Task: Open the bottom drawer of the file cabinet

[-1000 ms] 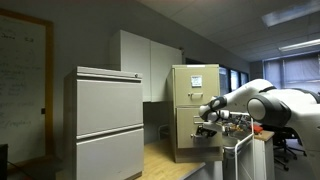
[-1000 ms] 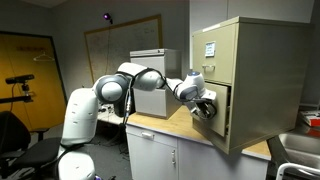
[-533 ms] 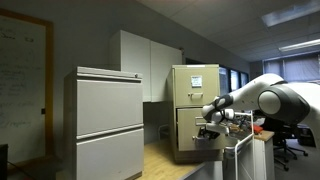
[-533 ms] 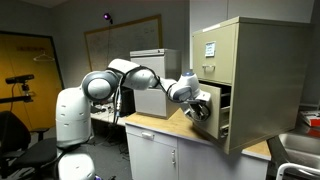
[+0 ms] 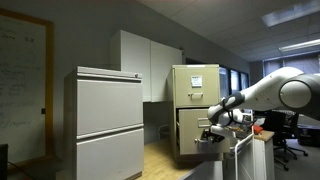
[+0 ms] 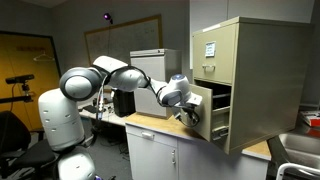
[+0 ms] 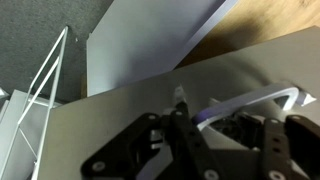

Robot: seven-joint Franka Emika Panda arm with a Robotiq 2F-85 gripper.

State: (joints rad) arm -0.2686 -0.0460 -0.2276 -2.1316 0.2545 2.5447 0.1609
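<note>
The pincer (image 6: 188, 113) has pulled farther back, bringing the bottom drawer (image 6: 209, 122) with it. Its fingers sit at the handle (image 7: 262, 97); whether they pinch it is unclear. The drawer now stands partly out of the file cabinet (image 6: 255, 80).

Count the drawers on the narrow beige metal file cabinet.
2. The upper drawer bearing white paper is shut; the plain bottom drawer below it stands partly open, with the claw at its front.

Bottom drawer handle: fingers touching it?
Cannot tell. Wrist view shows the fingers either side of the handle, too blurred for contact or gap; in an exterior view the gripper hides it.
</note>
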